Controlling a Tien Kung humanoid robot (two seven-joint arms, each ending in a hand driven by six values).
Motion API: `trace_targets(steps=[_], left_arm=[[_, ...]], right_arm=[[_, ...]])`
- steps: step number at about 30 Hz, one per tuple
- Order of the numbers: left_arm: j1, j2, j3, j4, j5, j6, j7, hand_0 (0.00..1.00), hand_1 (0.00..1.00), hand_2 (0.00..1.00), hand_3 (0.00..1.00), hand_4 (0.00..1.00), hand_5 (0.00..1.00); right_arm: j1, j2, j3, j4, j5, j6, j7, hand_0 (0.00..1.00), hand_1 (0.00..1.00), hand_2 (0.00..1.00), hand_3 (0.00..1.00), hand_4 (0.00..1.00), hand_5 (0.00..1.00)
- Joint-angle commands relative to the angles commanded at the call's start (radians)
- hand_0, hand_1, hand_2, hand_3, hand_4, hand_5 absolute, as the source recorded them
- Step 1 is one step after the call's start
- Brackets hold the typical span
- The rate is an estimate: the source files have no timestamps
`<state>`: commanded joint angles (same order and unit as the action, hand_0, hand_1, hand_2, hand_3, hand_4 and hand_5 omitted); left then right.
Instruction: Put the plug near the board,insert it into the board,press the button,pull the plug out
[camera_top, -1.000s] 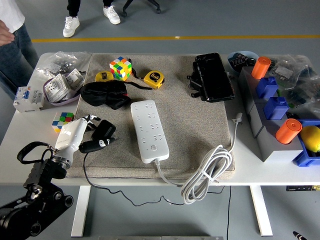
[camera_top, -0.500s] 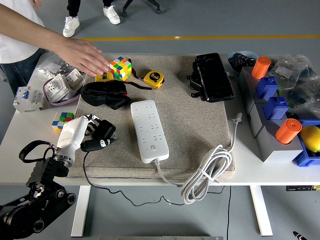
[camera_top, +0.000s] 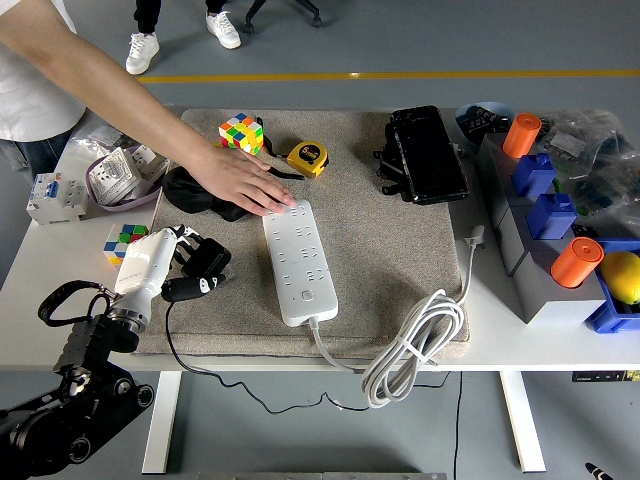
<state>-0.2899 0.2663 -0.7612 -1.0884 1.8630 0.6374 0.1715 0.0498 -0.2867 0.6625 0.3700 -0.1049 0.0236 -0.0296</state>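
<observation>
Left hand (camera_top: 178, 262) closed on black plug (camera_top: 208, 260); person's hand (camera_top: 248, 186) on power strip (camera_top: 298, 260).

Left hand: white shell, dark fingers curled around the plug, at the left edge of the grey mat (camera_top: 370, 230). Plug: black, with a black cord (camera_top: 200, 372) trailing off the table's near edge; it sits just left of the strip, apart from it. Power strip: white, lying lengthwise mid-mat, its white cable (camera_top: 415, 345) coiled at the near right. Person's hand: reaching from the far left, palm down, fingertips touching the strip's far left corner. Writing: none legible on any item.
</observation>
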Motion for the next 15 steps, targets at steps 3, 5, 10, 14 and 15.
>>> trace_targets(steps=[3,5,10,14,15], left_arm=[[0.0,0.0,0.004,-0.001,0.022,-0.005,0.014,0.25,0.394,0.465,0.551,0.791,0.008],[0.0,0.001,0.006,-0.002,0.028,-0.004,0.015,0.25,0.394,0.465,0.551,0.791,0.008],[-0.001,0.004,0.006,-0.005,-0.007,-0.003,-0.015,0.245,0.366,0.432,0.549,0.744,0.002],[-0.003,0.013,0.0,-0.008,-0.104,-0.005,-0.07,0.245,0.355,0.426,0.543,0.738,0.002],[-0.005,0.015,-0.003,-0.008,-0.138,-0.009,-0.087,0.245,0.355,0.426,0.543,0.738,0.002]], right_arm=[[0.0,0.0,0.0,0.0,0.0,0.0,0.0,0.645,0.694,0.7,0.599,0.871,0.529],[0.0,-0.001,-0.001,0.0,0.0,0.0,0.0,0.645,0.694,0.7,0.599,0.871,0.529],[0.0,0.0,-0.001,0.001,0.0,0.0,0.0,0.645,0.694,0.7,0.601,0.87,0.53],[0.0,0.0,-0.003,0.001,0.001,0.0,0.001,0.645,0.694,0.7,0.6,0.869,0.529],[0.0,0.0,-0.003,0.001,0.001,0.0,0.001,0.645,0.694,0.7,0.6,0.869,0.529]])
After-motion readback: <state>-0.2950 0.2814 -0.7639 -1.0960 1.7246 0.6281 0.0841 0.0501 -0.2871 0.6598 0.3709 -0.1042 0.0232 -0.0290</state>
